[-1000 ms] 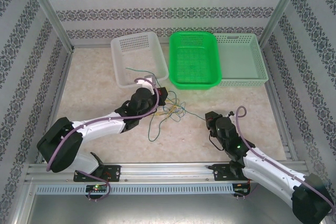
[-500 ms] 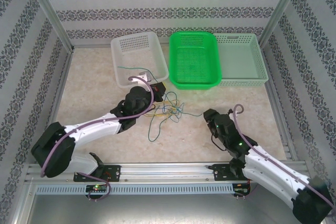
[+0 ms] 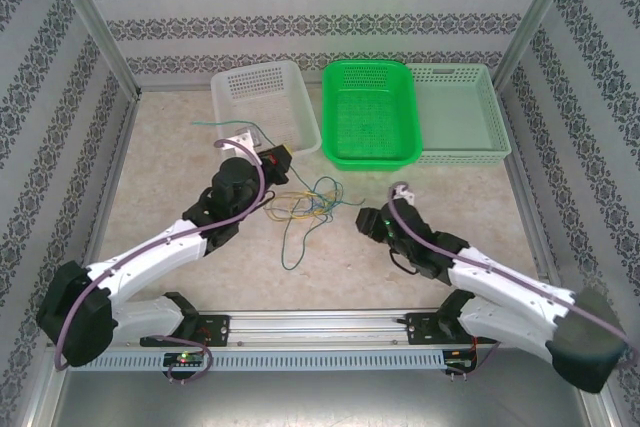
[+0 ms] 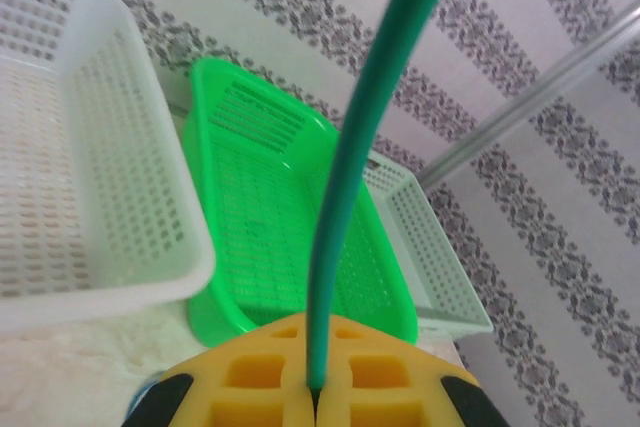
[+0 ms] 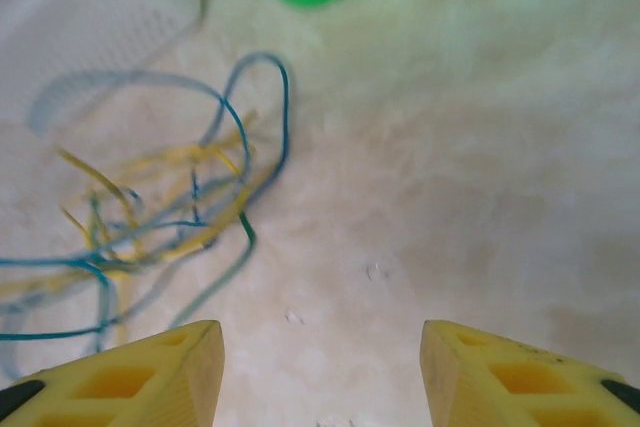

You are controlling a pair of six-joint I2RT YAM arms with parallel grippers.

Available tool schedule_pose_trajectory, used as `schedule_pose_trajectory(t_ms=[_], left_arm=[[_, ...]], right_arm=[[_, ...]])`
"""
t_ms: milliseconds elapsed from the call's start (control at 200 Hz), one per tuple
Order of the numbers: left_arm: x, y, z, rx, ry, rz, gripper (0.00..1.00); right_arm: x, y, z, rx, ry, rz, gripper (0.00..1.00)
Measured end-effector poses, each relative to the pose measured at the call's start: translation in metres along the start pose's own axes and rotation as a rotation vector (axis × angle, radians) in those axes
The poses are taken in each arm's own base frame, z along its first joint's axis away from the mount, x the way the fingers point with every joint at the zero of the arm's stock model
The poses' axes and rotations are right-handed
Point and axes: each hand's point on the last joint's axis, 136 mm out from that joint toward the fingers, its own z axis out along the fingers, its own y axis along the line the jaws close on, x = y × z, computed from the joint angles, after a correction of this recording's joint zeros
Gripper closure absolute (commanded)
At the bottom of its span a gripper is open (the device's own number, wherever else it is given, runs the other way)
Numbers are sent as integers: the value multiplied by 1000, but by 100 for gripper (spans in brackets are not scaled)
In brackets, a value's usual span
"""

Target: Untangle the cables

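- In the right wrist view, the right gripper [image 5: 320,357] holds its yellow, hollow-ribbed fingers apart over the mottled beige tabletop [image 5: 450,177]. Just beyond them the cables [image 5: 170,227] lie in a loose tangle of thin yellow, green and blue loops.
- In the left wrist view, the left gripper [image 4: 312,397] is clamped on one smooth green cable [image 4: 350,177] that rises from its pads.
- From above, the tangle sits between the two grippers. Behind it stand three perforated plastic baskets: the white basket [image 3: 262,77], the green basket [image 3: 368,67] and the pale basket [image 3: 452,71].
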Motion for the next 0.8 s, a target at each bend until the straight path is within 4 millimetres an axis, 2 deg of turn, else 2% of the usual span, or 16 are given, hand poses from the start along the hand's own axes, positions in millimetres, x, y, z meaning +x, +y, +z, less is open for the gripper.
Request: schedule_pose_trajectory(t_ms=[110,205,305,355,510,674,799], left_arm=[[-22,9,-9,-33,-57,-10,100],[-31,14,-14,-45,-85,-19,100],[-28,21,-17,-61,-86,-29,100],[-24,27,-18,-75,-78,-34,100],[-12,41,-18,-107,-52,-53,100],[-12,43,-18,-112,-53,-71,100],[-13,44,-18,-115,-56,-86,100]], right_arm=[[23,2,13,39,64,-60,40],[28,14,20,43,82,-91,36],[26,32,26,6,66,-116,22],[26,42,30,-19,56,-136,19],[24,69,36,-84,24,-265,17],[6,108,40,-165,-31,-367,17],[1,127,46,-204,-50,-420,18]])
